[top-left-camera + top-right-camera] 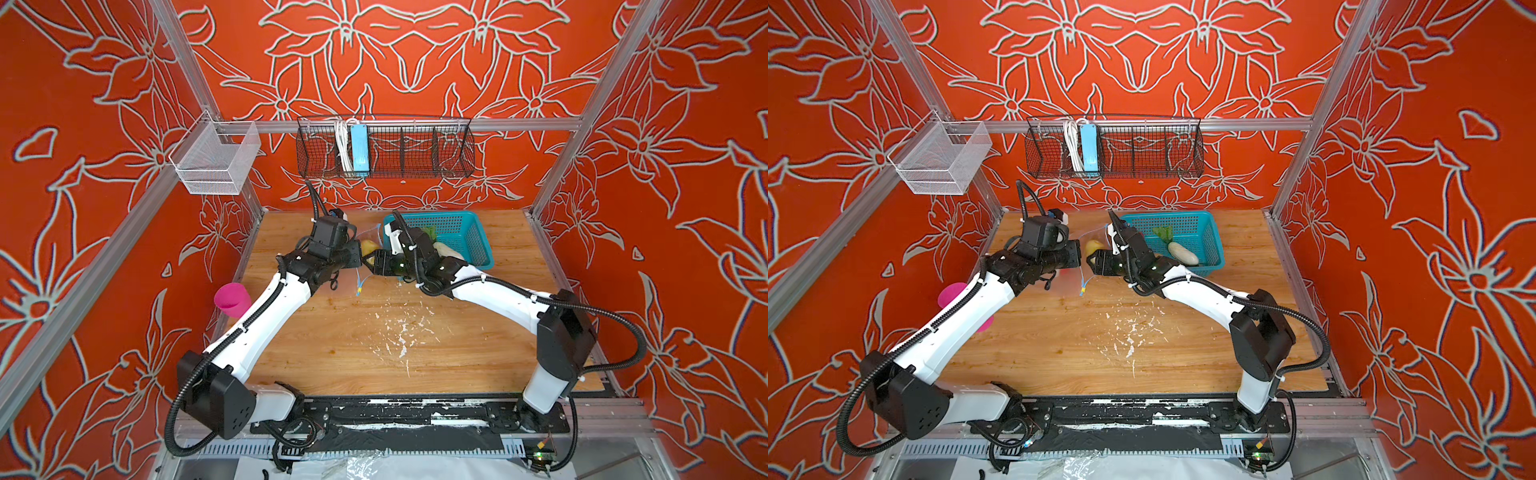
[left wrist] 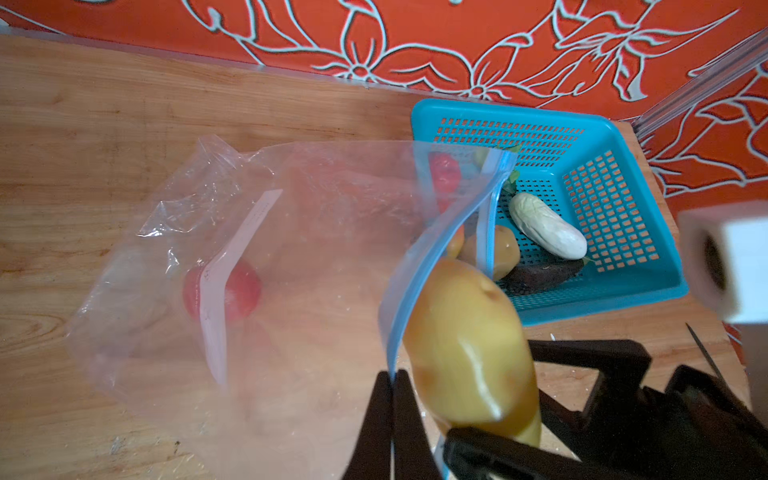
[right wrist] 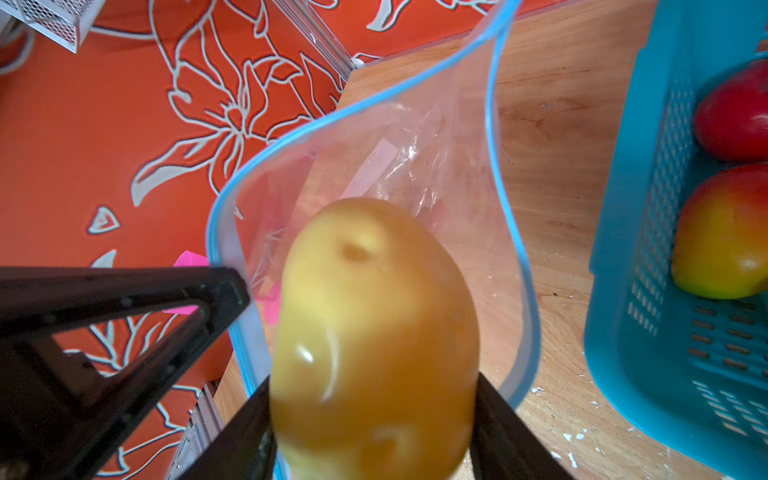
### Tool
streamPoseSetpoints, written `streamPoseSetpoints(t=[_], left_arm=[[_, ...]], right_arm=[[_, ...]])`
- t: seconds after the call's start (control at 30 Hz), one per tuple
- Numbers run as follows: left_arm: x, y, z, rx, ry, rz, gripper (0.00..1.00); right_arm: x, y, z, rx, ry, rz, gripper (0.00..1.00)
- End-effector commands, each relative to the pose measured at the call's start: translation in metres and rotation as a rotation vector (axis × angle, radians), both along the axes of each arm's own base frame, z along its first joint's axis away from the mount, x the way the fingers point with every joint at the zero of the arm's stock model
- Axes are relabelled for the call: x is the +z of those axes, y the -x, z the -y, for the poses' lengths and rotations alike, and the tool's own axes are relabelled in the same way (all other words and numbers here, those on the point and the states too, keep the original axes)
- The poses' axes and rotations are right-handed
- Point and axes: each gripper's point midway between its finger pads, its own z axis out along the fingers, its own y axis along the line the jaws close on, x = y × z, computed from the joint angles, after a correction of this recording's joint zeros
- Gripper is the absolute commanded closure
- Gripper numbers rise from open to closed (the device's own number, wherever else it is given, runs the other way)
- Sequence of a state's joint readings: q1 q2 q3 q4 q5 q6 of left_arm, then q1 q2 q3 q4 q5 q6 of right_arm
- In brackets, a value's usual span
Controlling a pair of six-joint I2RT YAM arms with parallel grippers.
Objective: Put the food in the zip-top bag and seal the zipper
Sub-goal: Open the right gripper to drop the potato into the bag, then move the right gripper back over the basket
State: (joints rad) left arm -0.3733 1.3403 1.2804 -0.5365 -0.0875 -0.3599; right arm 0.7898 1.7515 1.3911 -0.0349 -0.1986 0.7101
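Left gripper (image 2: 392, 388) is pinched tight on the zipper (image 2: 415, 266), holding up one lip of the bag (image 2: 291, 232) so that its mouth gapes toward the right arm. Right gripper (image 3: 374, 380) is clamped on a potato (image 3: 374, 316), one finger on each side. It holds the potato right at the open mouth, and in the right wrist view the blue strip curves round it. The rest of the bag lies crumpled on the table (image 1: 374, 353), with a red ball (image 2: 241, 291) inside beneath the white label (image 2: 232, 266). Just beyond the bag stands the basket (image 2: 498, 110). In it lie a white vegetable (image 2: 548, 224), a second potato (image 2: 505, 249), a mango (image 3: 723, 232), another red ball (image 3: 735, 112) and a green leaf (image 1: 1163, 232).
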Motion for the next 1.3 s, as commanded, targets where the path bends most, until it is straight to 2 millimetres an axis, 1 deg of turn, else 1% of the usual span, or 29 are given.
streamPoseSetpoints(t=[0.0, 0.2, 0.3, 0.4, 0.43, 0.47, 0.53, 0.7, 0.9, 1.07, 1.27], left_arm=[[-0.001, 0.002, 0.001, -0.004, 0.010, 0.002, 1.00], [0.002, 0.003, -0.002, 0.002, 0.002, 0.014, 1.00], [0.003, 0.003, -0.002, 0.002, 0.003, 0.016, 1.00], [0.004, 0.004, -0.002, 0.002, 0.004, 0.017, 1.00], [0.005, 0.004, -0.002, 0.003, 0.005, 0.020, 1.00], [0.005, 0.004, -0.003, 0.004, 0.004, 0.022, 1.00], [0.007, 0.005, -0.003, 0.006, 0.003, 0.028, 1.00], [0.007, 0.005, -0.005, 0.011, -0.006, 0.031, 1.00], [0.007, 0.004, -0.004, 0.011, -0.001, 0.030, 1.00], [0.005, 0.004, -0.005, 0.015, -0.008, 0.026, 1.00], [0.006, 0.003, -0.008, 0.027, -0.021, 0.032, 1.00]], right_arm=[[0.004, -0.005, -0.006, -0.009, 0.004, 0.004, 0.55], [0.002, -0.012, -0.014, -0.001, 0.017, -0.002, 0.44], [0.004, -0.013, -0.016, 0.003, 0.010, -0.002, 0.35], [0.007, -0.012, -0.014, -0.003, 0.008, 0.002, 0.27], [0.008, -0.011, -0.013, -0.004, 0.009, 0.007, 0.20], [0.010, -0.011, -0.012, -0.006, 0.011, 0.013, 0.17], [0.013, -0.009, -0.011, -0.002, 0.013, 0.023, 0.02], [0.020, -0.007, -0.008, -0.002, 0.013, 0.037, 0.02], [0.025, 0.000, 0.004, -0.015, 0.008, 0.055, 0.02], [0.031, 0.008, 0.020, -0.032, 0.036, 0.083, 0.02], [0.036, 0.008, 0.047, -0.094, 0.126, 0.132, 0.02]])
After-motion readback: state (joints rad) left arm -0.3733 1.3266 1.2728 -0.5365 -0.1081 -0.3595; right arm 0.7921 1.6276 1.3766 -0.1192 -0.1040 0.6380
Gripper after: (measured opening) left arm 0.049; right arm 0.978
